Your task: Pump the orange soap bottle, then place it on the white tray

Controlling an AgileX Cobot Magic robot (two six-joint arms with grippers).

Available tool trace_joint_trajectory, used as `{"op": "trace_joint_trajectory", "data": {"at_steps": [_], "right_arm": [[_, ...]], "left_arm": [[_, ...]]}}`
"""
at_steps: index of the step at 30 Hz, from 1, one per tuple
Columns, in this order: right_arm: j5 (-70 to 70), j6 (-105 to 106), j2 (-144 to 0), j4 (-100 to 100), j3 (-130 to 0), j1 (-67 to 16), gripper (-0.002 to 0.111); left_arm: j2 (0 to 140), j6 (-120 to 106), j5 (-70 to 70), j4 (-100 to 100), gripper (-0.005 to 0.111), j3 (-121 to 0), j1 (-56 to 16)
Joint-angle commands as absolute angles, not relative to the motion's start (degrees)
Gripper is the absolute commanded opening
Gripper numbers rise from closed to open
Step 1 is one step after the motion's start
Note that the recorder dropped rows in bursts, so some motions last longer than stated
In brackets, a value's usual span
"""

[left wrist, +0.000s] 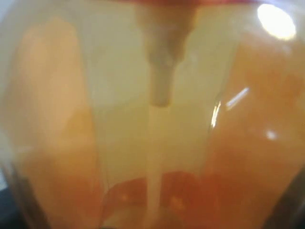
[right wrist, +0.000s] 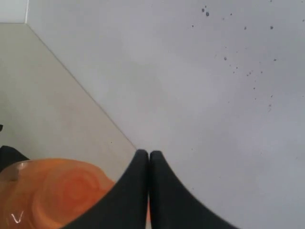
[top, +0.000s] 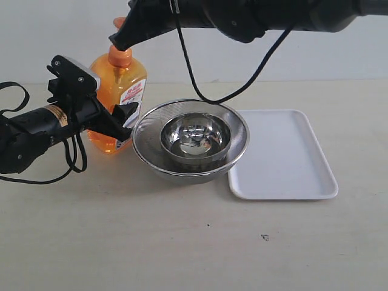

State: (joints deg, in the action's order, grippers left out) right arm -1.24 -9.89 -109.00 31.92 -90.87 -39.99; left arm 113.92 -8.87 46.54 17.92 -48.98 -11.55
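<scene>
The orange soap bottle stands upright on the table, left of the steel bowls. My left gripper is shut on its lower body, with one black finger across the label side. In the left wrist view the bottle fills the frame and its dip tube shows through the plastic. My right gripper is shut, its tips on the orange pump head. The right wrist view shows the shut gripper above the pump head. The white tray lies flat at the right.
A round steel mesh bowl with a smaller steel bowl inside sits between the bottle and the tray, its rim over the tray's left edge. The right arm's black cable hangs over the bowl. A white wall stands behind the table.
</scene>
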Motion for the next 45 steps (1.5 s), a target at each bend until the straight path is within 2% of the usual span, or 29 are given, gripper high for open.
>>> {"op": "trace_joint_trajectory", "data": {"at_steps": [1, 8, 26, 32, 39, 45], "right_arm": [[-2.5, -9.5, -109.6, 32.1, -91.4, -40.0, 0.0], [-10.2, -9.5, -109.6, 32.1, -91.4, -40.0, 0.0], [-14.4, -5.3, -108.9, 34.7, -91.5, -40.5, 0.0], [-16.8, -5.7, -102.2, 36.6, -91.5, -39.3, 0.0], [-27.4, 1.6, -99.5, 32.0, -91.5, -48.6, 0.0], [-27.5, 1.3, -102.1, 30.0, -91.5, -51.3, 0.0]], "left_arm": [[113.4, -9.3, 48.0, 17.4, 0.005, -49.6, -12.0], [113.4, -9.3, 48.0, 17.4, 0.005, -49.6, -12.0], [113.4, -9.3, 48.0, 17.4, 0.005, -49.6, -12.0], [113.4, -9.3, 48.0, 17.4, 0.005, -49.6, -12.0], [113.4, -9.3, 48.0, 17.4, 0.005, -49.6, -12.0], [113.4, -9.3, 47.6, 17.4, 0.005, -49.6, -12.0]]}}
